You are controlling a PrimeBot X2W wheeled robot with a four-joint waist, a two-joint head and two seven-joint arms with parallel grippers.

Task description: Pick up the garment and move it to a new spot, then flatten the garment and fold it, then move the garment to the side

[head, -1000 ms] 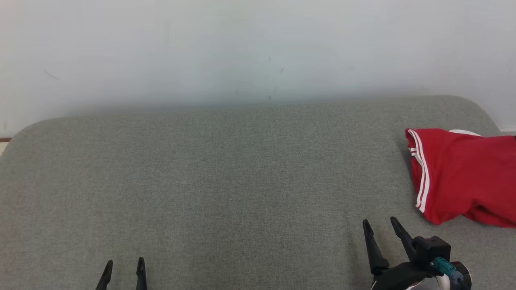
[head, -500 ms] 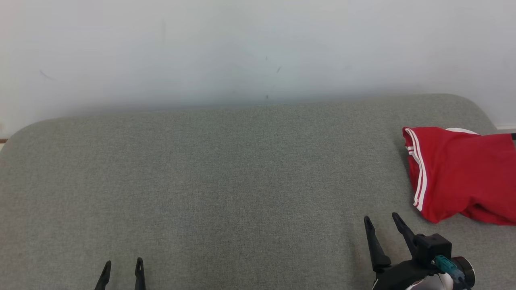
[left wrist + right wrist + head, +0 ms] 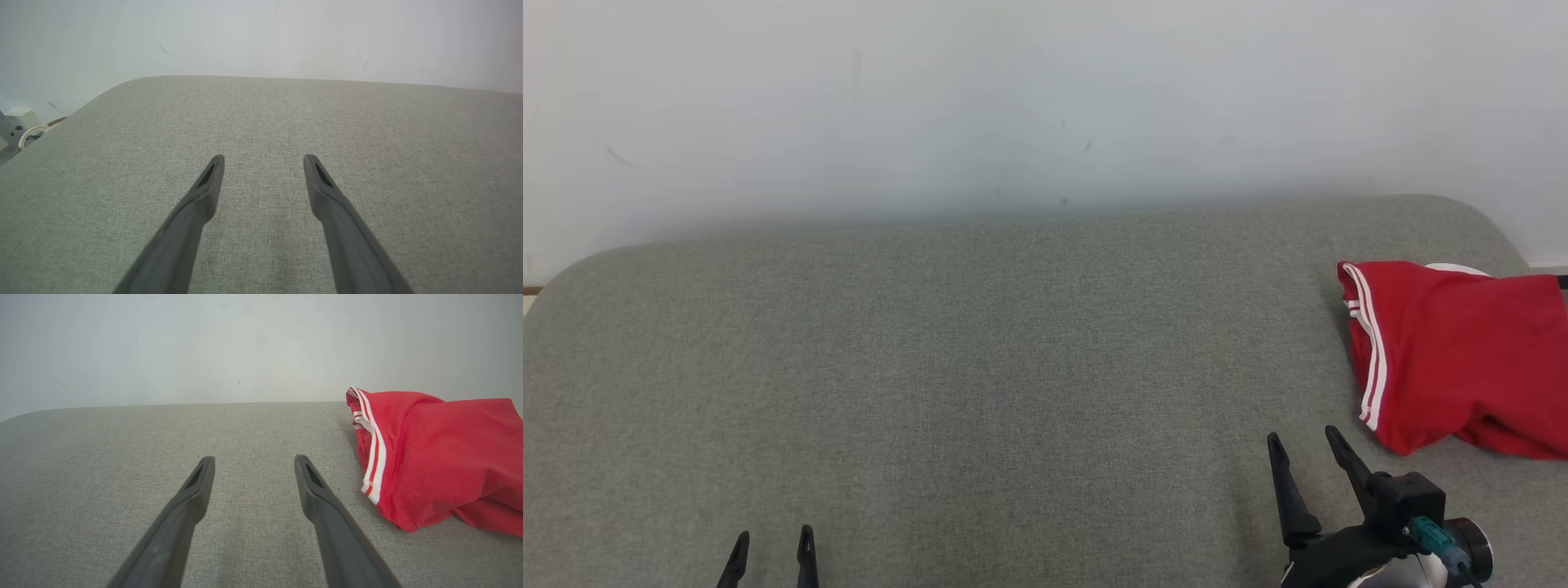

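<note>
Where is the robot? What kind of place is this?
Probably a plain indoor room: a grey fabric cushion like a sofa against a bare white wall, with a red garment on it.

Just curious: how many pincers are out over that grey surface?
2. The left pincer sits at the head view's lower left; the right pincer at its lower right, near the red garment.
</note>
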